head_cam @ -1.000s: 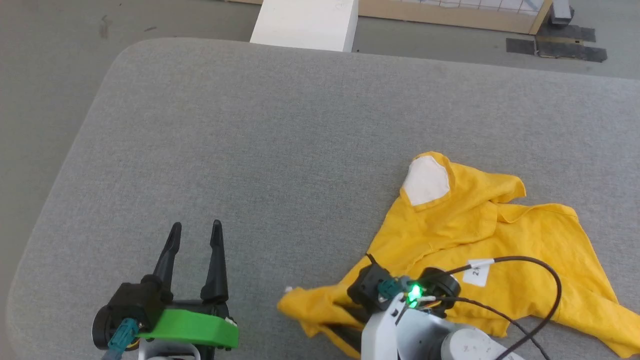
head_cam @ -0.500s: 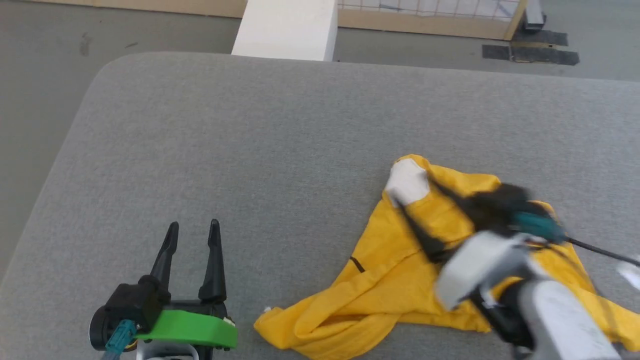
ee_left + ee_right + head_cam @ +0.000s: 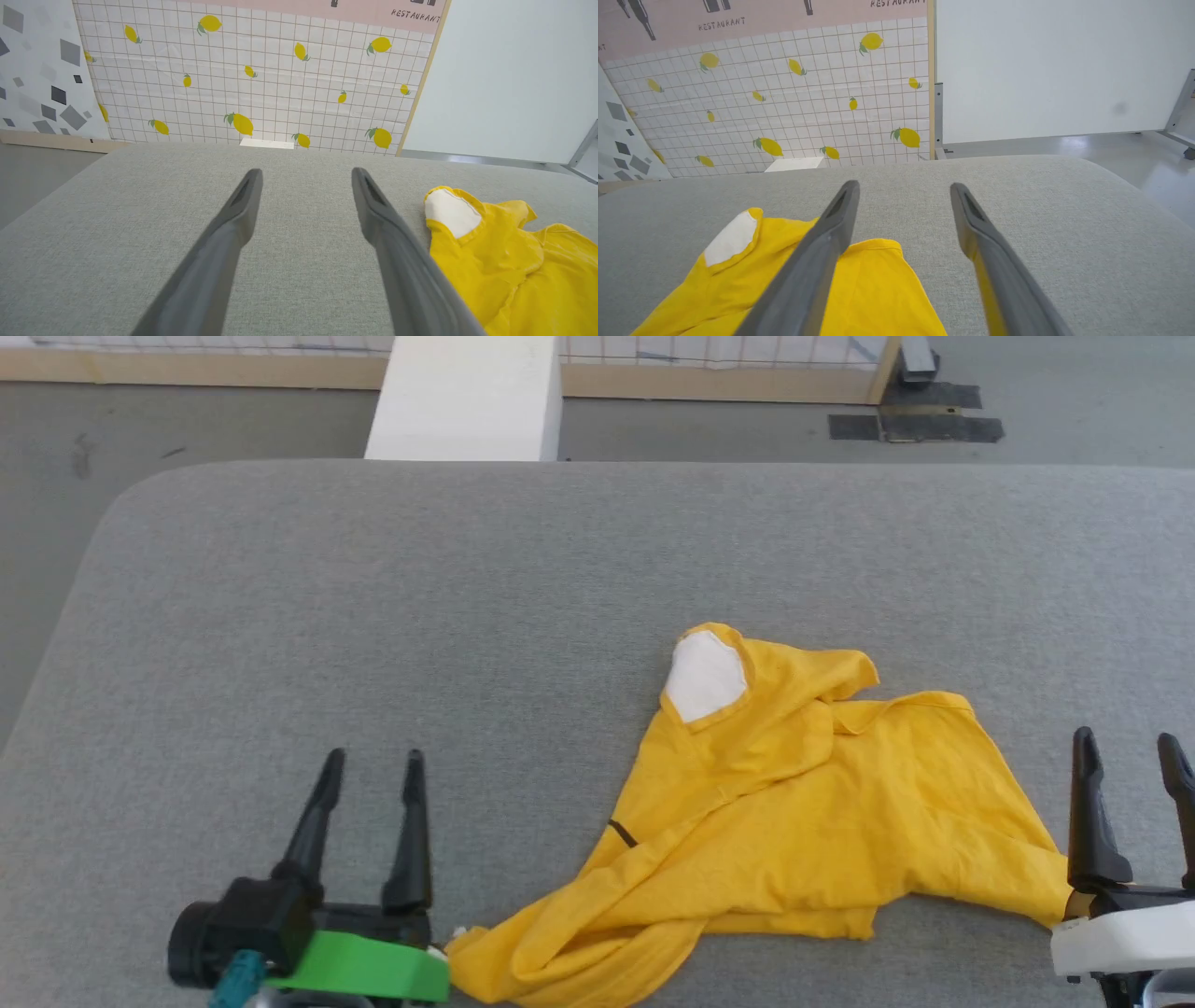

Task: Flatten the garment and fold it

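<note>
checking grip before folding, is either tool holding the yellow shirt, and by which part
Nothing is held. Left tool and right tool both stand open; the yellow shirt lies crumpled on the grey surface.

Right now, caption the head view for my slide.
Crumpled bright yellow T-shirt lies on grey padded table between open left gripper and open right gripper.

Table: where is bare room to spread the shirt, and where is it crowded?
Bare: the left half of the table, ahead of the left gripper, and the strip between the shirt and the far edge. Crowded: the near right, where the crumpled shirt reaches from that gripper to the right gripper.
</note>
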Controlling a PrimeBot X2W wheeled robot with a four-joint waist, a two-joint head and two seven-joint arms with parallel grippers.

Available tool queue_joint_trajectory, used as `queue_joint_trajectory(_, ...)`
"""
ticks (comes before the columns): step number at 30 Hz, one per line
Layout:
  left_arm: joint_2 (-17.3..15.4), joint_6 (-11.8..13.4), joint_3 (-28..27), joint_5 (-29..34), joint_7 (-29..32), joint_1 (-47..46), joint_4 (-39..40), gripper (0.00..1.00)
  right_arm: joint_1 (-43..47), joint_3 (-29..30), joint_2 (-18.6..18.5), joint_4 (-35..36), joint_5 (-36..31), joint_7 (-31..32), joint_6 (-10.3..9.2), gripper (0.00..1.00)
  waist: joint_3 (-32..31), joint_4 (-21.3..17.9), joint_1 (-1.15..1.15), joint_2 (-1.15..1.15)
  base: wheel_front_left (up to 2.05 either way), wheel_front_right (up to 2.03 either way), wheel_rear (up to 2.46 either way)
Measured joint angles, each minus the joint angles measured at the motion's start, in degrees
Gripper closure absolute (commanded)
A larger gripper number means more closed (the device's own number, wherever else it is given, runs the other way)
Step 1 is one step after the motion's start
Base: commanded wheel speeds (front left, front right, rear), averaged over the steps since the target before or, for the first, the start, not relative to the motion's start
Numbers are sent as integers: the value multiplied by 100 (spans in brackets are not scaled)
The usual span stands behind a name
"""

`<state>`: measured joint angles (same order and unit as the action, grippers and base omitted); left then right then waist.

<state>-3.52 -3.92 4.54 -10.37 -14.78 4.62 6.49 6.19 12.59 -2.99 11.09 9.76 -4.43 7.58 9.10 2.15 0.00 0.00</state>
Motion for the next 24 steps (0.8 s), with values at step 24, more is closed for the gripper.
queue_joint_trajectory(24, -1645, -342, 3411, -404, 3296, -1764, -812, 0, -222, 35, 7, 65, 142, -37, 0, 0, 497, -104, 0, 0, 0, 0, 0)
